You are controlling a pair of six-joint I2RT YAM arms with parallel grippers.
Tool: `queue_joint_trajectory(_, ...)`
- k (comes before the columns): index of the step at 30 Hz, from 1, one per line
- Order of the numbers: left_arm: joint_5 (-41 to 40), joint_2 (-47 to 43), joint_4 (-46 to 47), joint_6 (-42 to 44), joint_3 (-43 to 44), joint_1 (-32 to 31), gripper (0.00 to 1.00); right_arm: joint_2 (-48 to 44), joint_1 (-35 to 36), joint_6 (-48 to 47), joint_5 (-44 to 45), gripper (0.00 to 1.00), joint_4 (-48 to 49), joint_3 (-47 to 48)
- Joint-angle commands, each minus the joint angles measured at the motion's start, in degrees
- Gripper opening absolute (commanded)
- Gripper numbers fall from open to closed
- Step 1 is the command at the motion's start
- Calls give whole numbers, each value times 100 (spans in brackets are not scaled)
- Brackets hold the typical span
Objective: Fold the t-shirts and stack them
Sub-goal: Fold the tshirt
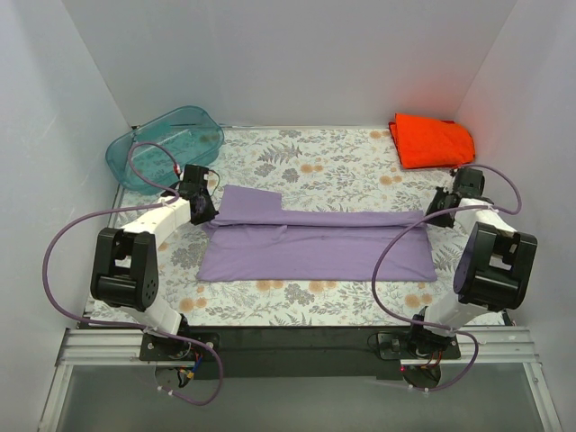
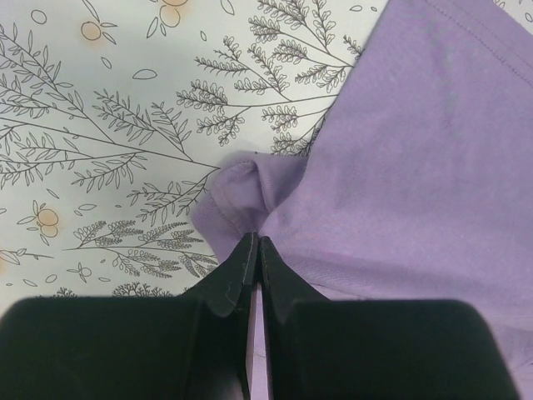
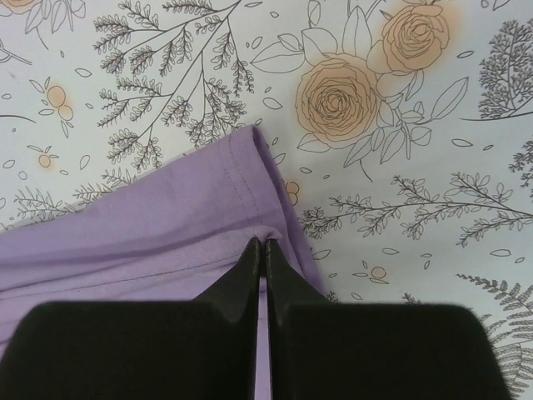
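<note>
A lavender-purple t-shirt (image 1: 315, 243) lies folded into a long strip across the middle of the floral table. My left gripper (image 1: 203, 209) is at its left end, shut on a pinched fold of the purple cloth (image 2: 250, 187). At the strip's right end my right gripper (image 1: 438, 209) is starting to open at the hemmed edge of the same shirt (image 3: 208, 225). In the left wrist view the jaws meet with cloth bunched at their tips. The orange-red t-shirt (image 1: 430, 139) rests folded at the far right corner.
A translucent teal plastic tub (image 1: 165, 146) stands at the far left corner, close behind the left arm. White walls enclose the table on three sides. Purple cables loop off both arms toward the near edge.
</note>
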Motion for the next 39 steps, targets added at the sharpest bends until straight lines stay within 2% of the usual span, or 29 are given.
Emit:
queue_joint_trajectory(1,-64,-1,-1,-33,-77,47,0,176,-69,24,-80,4,250,14)
queue_joint_trajectory(5,-29,-1,-10,-156,-129,47,0,343,-69,15,-273,14,241,23)
queue_joint_trajectory(7,32,-18,-45,-209,-156,47,5,361,-69,15,-370,18,232,14)
queue_joint_trajectory(10,295,-124,-106,-270,-147,47,24,265,-69,120,-274,27,145,5)
queue_joint_trajectory(11,400,-254,-107,-262,-138,47,39,203,-69,225,-204,32,109,-3)
queue_joint_trajectory(14,560,-536,-185,-261,-59,38,54,-69,-69,393,7,43,-31,49)
queue_joint_trajectory(18,455,-730,-230,-183,256,38,69,-333,1,621,-201,49,-190,304)
queue_joint_trajectory(22,498,-328,-81,124,642,38,70,-299,413,780,-940,52,12,567)
queue_joint_trajectory(25,463,226,-28,239,1011,38,70,-97,1089,903,-1231,52,284,690)
queue_joint_trajectory(32,586,1325,131,467,1811,29,65,1149,2890,1237,-1776,48,1084,1550)
queue_joint_trajectory(39,639,1915,245,626,2111,29,62,2521,3929,1140,-1917,47,1287,2841)
